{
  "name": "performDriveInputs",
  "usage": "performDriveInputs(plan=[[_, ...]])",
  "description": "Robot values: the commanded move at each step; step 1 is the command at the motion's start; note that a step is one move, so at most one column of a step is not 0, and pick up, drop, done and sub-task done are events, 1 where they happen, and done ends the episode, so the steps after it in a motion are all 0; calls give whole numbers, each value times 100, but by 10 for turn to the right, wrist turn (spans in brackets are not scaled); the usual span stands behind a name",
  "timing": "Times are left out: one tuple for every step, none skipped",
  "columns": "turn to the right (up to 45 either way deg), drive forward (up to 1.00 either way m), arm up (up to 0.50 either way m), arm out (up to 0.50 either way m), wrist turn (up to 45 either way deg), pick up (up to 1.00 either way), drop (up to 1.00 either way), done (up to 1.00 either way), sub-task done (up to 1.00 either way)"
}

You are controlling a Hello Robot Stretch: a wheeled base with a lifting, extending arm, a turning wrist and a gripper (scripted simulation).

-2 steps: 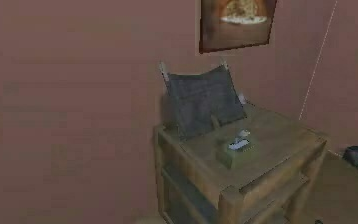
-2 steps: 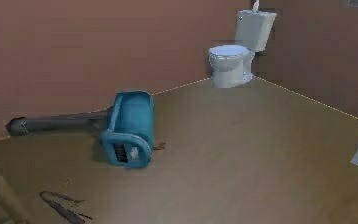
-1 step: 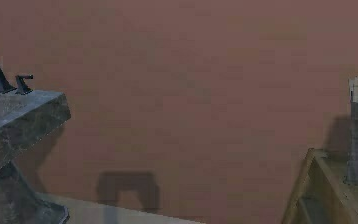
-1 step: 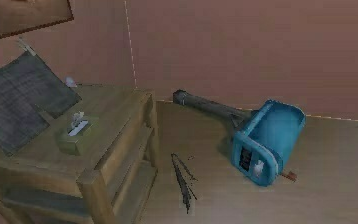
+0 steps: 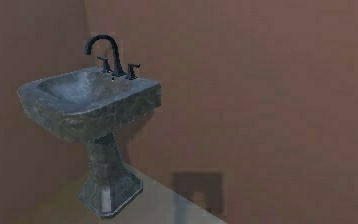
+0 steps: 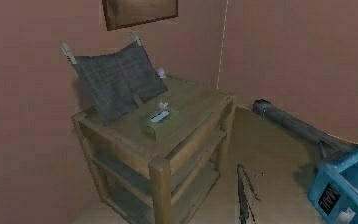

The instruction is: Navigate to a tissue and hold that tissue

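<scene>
A small greenish tissue box (image 6: 159, 118) with a white tissue sticking out of its top lies on a wooden side table (image 6: 202, 110) in the arm side view's middle. Lower and to the right of the table, thin dark parts that look like my gripper (image 6: 245, 188) rise from the bottom edge. Only bare floor lies behind its far end, so it holds nothing. The gripper is well short of the tissue box.
A dark grey panel (image 6: 115, 75) leans at the table's back, under a framed picture (image 6: 139, 10). A blue bin and a long dark object lie on the floor at the right. Ahead, a grey pedestal sink (image 5: 87, 100) with a dark tap (image 5: 107, 50) stands against brown walls.
</scene>
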Motion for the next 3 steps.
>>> performDriveInputs(plan=[[0,0,50,0,0,0,0,0,0],[0,0,38,0,0,0,0,0,0],[0,0,0,44,0,0,0,0,0]])
